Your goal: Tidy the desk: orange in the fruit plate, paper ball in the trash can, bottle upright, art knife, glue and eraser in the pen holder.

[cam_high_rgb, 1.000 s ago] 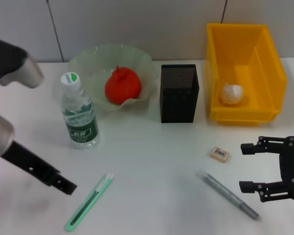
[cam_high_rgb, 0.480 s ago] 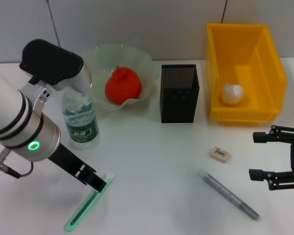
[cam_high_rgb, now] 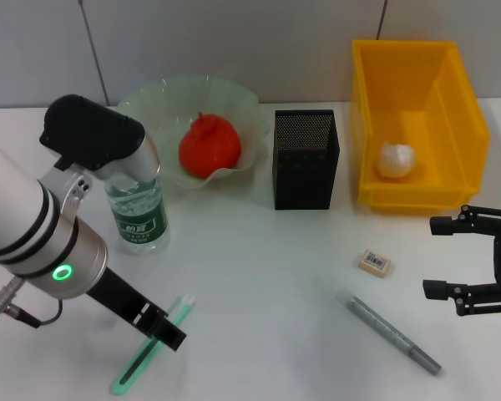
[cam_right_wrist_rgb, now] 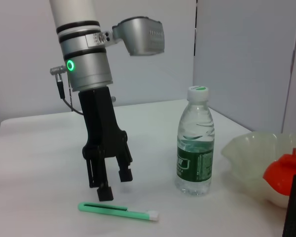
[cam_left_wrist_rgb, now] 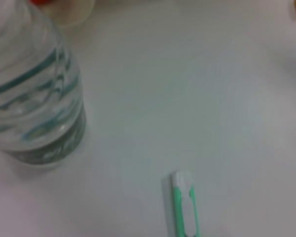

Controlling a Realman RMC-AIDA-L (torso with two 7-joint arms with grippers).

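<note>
The green art knife (cam_high_rgb: 150, 351) lies flat at the front left; it also shows in the left wrist view (cam_left_wrist_rgb: 185, 210) and the right wrist view (cam_right_wrist_rgb: 119, 212). My left gripper (cam_high_rgb: 160, 328) hangs open just above its middle, and its fingers (cam_right_wrist_rgb: 104, 191) straddle it without touching. The bottle (cam_high_rgb: 137, 205) stands upright. The orange (cam_high_rgb: 209, 146) sits in the fruit plate (cam_high_rgb: 146, 104). The paper ball (cam_high_rgb: 396, 160) lies in the yellow trash bin (cam_high_rgb: 463, 109). The eraser (cam_high_rgb: 374, 262) and the grey glue stick (cam_high_rgb: 388, 332) lie at the front right. My right gripper (cam_high_rgb: 437, 257) is open and empty beside them.
The black mesh pen holder (cam_high_rgb: 306, 159) stands between the plate and the bin. The bottle (cam_right_wrist_rgb: 196, 143) is close behind my left arm. Bare table lies between the knife and the glue stick.
My left arm has swung in from the left and come down over the art knife. My right gripper has drawn back to the right and slightly farther from the glue stick.
</note>
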